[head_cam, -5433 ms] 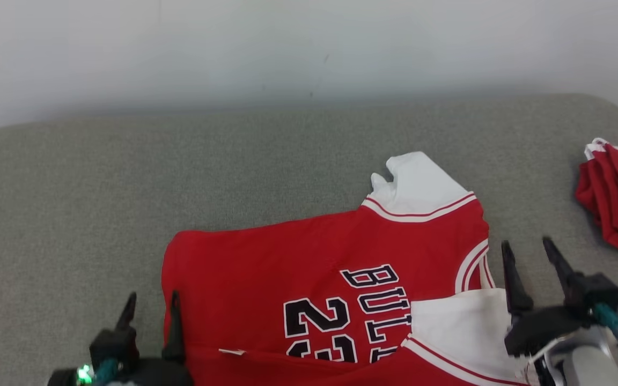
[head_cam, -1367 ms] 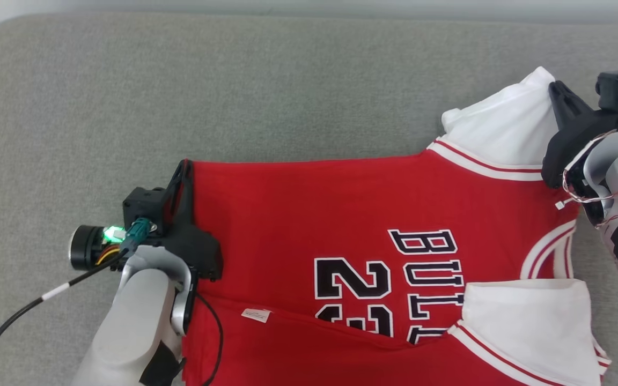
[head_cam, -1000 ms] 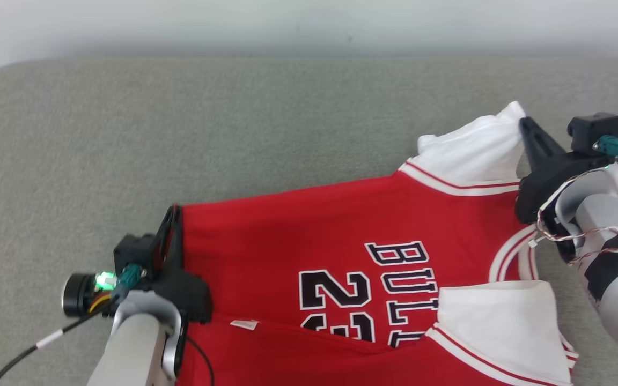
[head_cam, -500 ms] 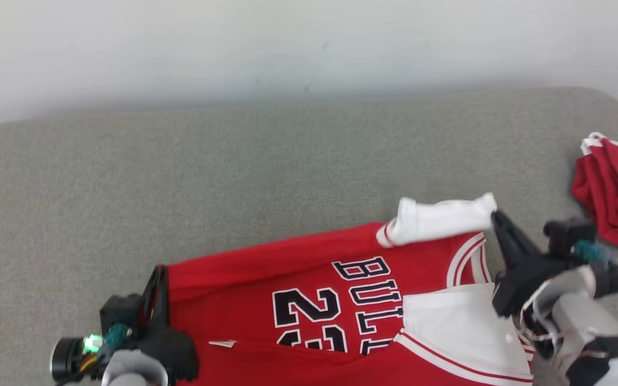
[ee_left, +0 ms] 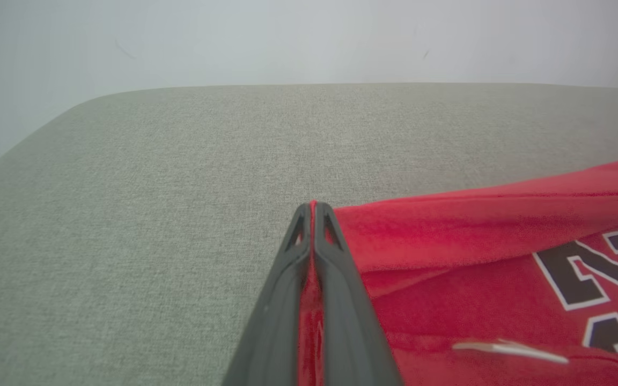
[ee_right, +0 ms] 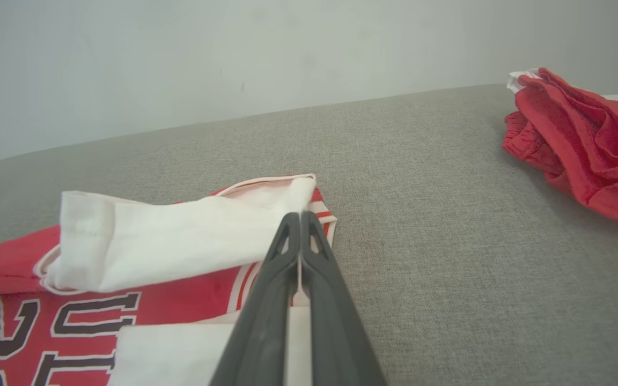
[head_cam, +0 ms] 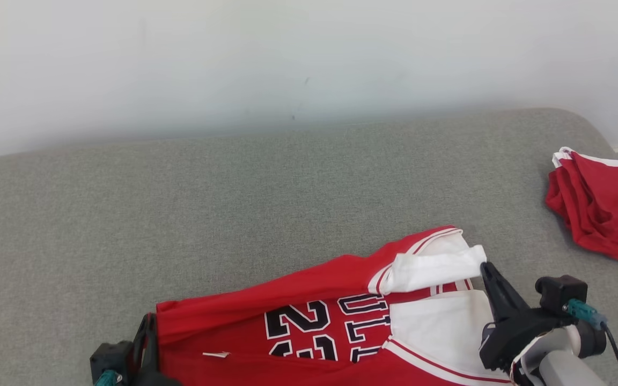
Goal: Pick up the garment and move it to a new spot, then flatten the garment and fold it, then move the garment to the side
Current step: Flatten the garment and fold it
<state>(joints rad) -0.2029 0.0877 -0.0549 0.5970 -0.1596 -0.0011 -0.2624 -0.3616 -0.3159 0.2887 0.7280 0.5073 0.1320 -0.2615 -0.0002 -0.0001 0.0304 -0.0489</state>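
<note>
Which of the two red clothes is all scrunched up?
The plain red garment at the far right, crumpled in a heap by itself. The numbered jersey lies mostly flat, pinched by the left gripper and right gripper.

Head overhead, wrists low, garment (head_cam: 314,284) shared
</note>
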